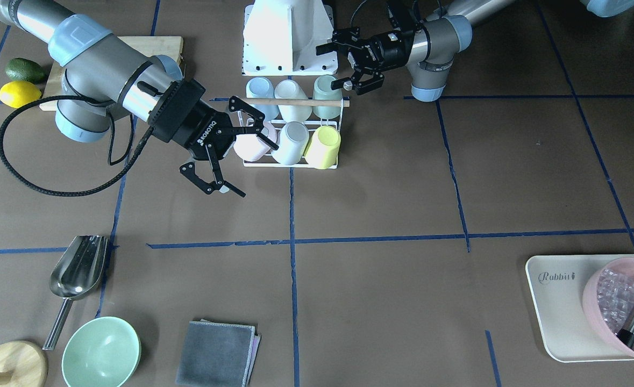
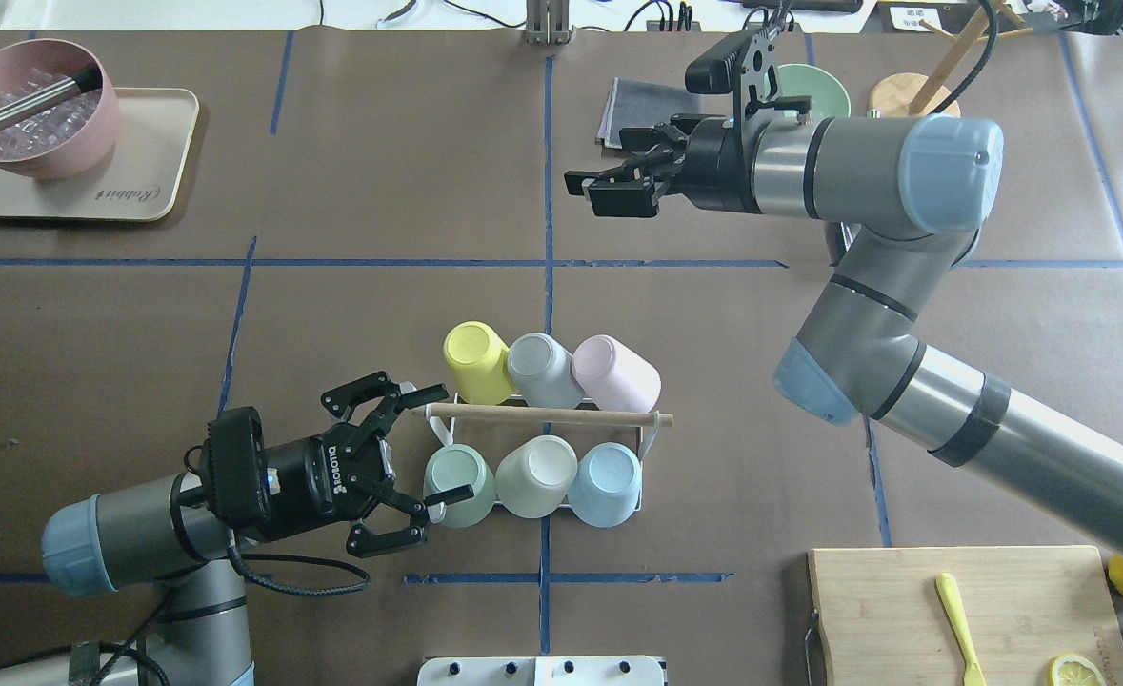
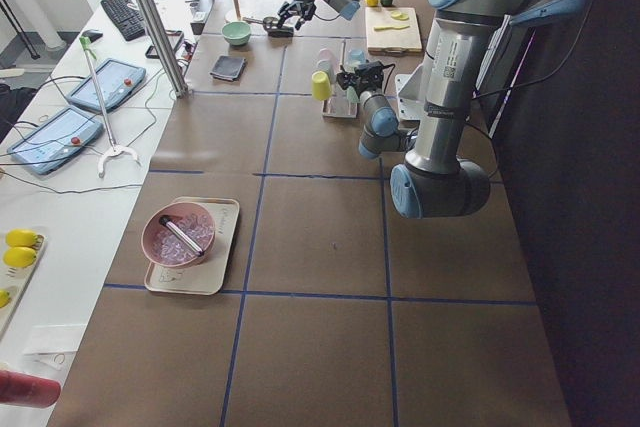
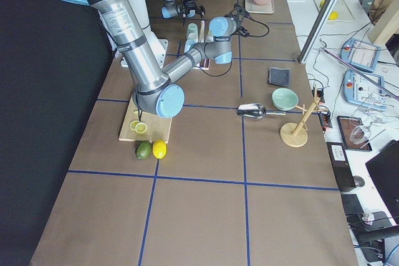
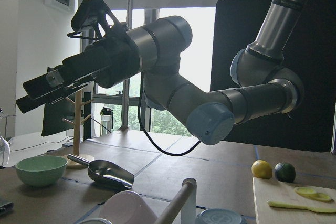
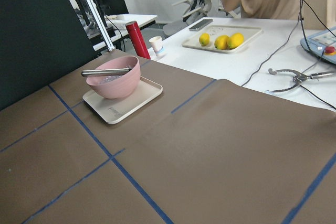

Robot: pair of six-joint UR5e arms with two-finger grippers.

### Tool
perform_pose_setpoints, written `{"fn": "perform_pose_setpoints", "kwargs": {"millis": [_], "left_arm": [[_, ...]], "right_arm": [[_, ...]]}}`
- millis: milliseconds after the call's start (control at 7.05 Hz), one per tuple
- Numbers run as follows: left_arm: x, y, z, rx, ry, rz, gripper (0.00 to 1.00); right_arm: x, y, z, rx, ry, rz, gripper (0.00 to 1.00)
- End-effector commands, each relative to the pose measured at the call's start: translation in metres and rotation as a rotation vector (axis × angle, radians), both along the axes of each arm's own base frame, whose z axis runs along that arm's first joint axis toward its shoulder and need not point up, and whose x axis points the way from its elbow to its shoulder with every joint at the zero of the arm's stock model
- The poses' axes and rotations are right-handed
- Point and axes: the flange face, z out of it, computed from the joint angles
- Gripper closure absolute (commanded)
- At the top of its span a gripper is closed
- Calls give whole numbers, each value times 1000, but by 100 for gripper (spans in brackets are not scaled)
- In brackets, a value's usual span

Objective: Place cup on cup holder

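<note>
The cup holder [image 2: 651,440], a white wire rack with a wooden rod [image 2: 542,414] across its top, stands mid-table and also shows in the front view [image 1: 290,163]. Several cups hang on it: yellow [image 2: 473,360], grey [image 2: 542,367], pink [image 2: 618,373], green [image 2: 456,488], cream [image 2: 534,476] and blue [image 2: 604,481]. My left gripper [image 2: 453,441] is open and empty at the rack's left end, its jaws either side of the rod's tip. My right gripper [image 1: 259,170] is open and empty, raised well above the table beyond the rack; it also shows overhead [image 2: 588,193].
A pink bowl [image 2: 32,110] of ice sits on a cream tray [image 2: 156,176] at the far left. A cutting board [image 2: 904,610], lemon [image 1: 20,92] and avocado [image 1: 25,70] lie near right. A green bowl [image 1: 101,352], metal scoop [image 1: 77,269], grey cloth [image 1: 217,352] and wooden stand [image 1: 7,365] lie far right.
</note>
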Motion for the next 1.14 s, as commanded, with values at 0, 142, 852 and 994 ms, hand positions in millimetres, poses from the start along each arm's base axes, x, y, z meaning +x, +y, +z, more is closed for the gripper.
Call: {"fn": "perform_pose_setpoints", "kwargs": {"millis": [0,142,852,994], "left_arm": [[-42,-47,-15,-60,-6,-54,0],[-49,-60,-25,-112,-35,-47,0],[-91,-200,16,-575,-523,-19,0],[-78,-204,32,-670,-654,50,0]], "right_arm": [[21,-33,3,-119,126,-52,0],[27,-45,8,-181,182,-53,0],[28,-75,55,-499,446,-61,0],[39,-84,67,-495,527,-93,0]]}}
